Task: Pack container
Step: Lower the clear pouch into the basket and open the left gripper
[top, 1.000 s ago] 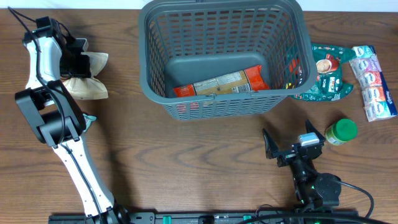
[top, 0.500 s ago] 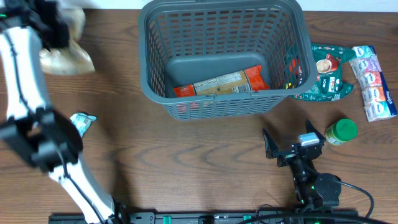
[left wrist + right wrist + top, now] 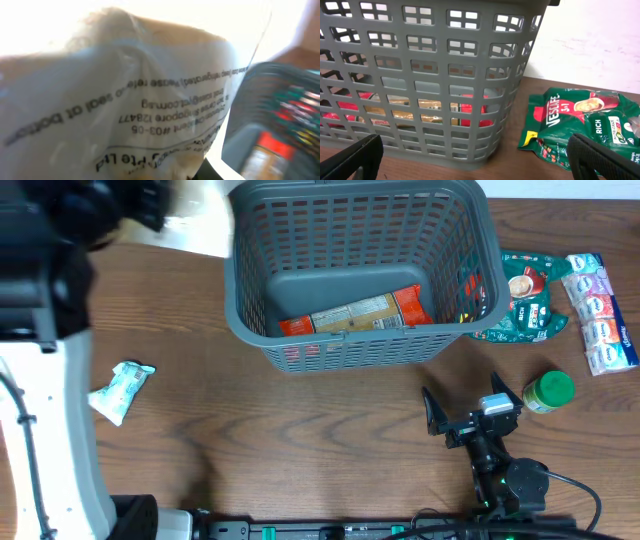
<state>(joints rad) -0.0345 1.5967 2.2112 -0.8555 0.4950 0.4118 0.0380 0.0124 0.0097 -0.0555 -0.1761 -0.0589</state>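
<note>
One grey lattice basket (image 3: 350,352) with rounded corners sits mid-surface (image 3: 300,430), a glossy red-ended snack packet (image 3: 355,312) on its floor. Left pincer (image 3: 160,208) holds a crinkly clear printed bag (image 3: 150,100) at the basket's left rim. Right pincer (image 3: 472,145) gapes wide, facing the slotted wall. To the right lie a green foil pouch (image 3: 580,125), tissue packs (image 3: 598,310) and a jar (image 3: 550,390).

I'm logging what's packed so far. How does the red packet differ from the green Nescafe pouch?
The red packet lies inside the basket, on its floor; the green pouch lies on the table, to the basket's right. The packet is long and narrow, red at the ends and tan between; the pouch is broader and mostly green. Both are flat, flexible food packs lying down.
</note>
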